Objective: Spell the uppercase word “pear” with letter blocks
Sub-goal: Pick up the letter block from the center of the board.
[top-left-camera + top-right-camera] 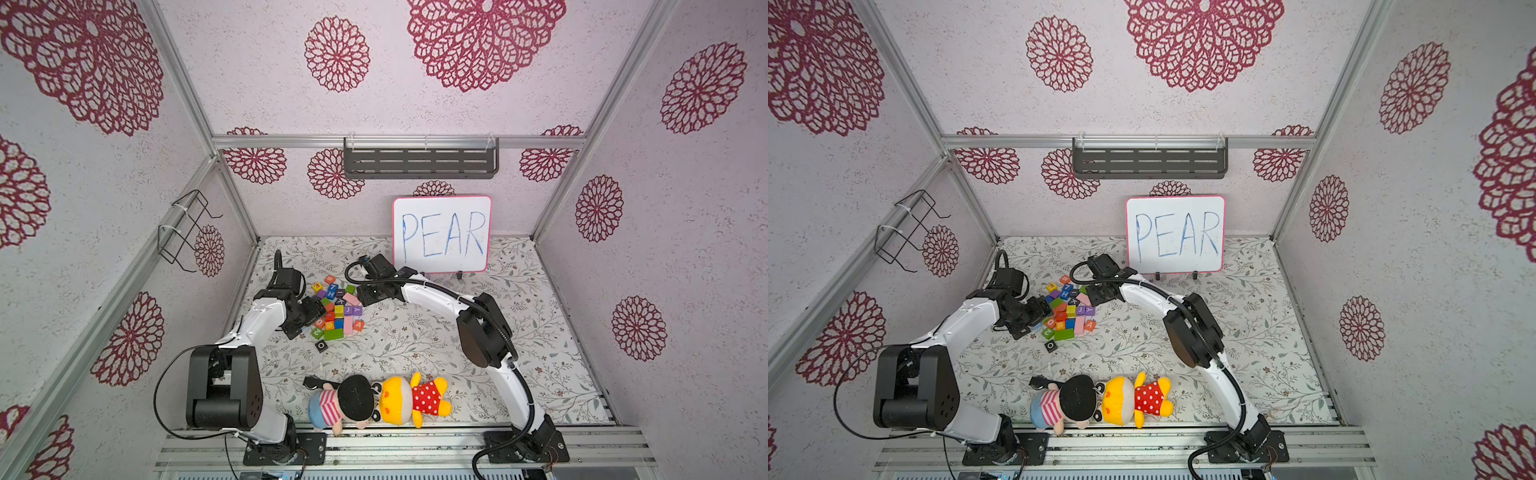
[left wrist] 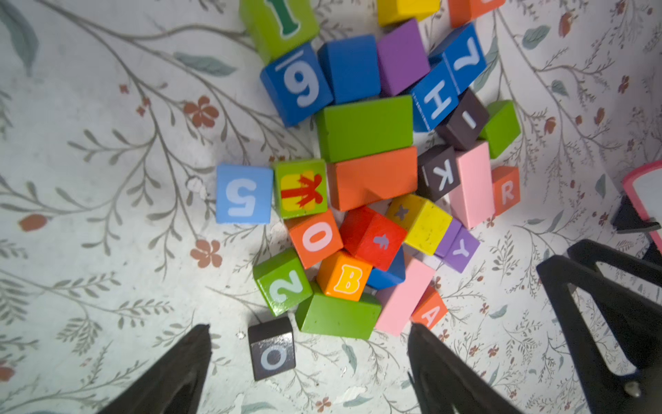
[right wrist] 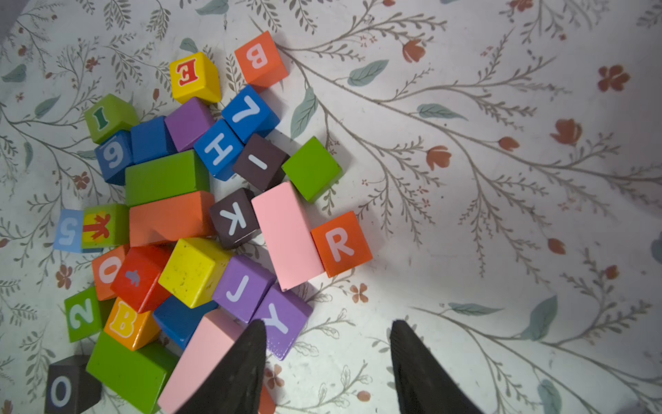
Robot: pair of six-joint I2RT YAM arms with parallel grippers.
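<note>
The letter blocks (image 1: 338, 309) are heaped in 1 pile on the tabletop (image 1: 415, 332) between the 2 arms. The left tool (image 2: 308, 327) is held at the pile's left side, its fingers spread wide with nothing clamped. The black O cube (image 2: 272, 347) is seen lying loose below it. The right tool (image 3: 327, 322) is likewise parted and empty, beside the purple Y cube (image 3: 283, 319). The yellow E block (image 3: 194, 77) is found at the pile's far side. The orange R block (image 3: 341, 243) is pressed against a pink bar (image 3: 286, 234), and the orange A block (image 2: 430, 314) is at the near side.
</note>
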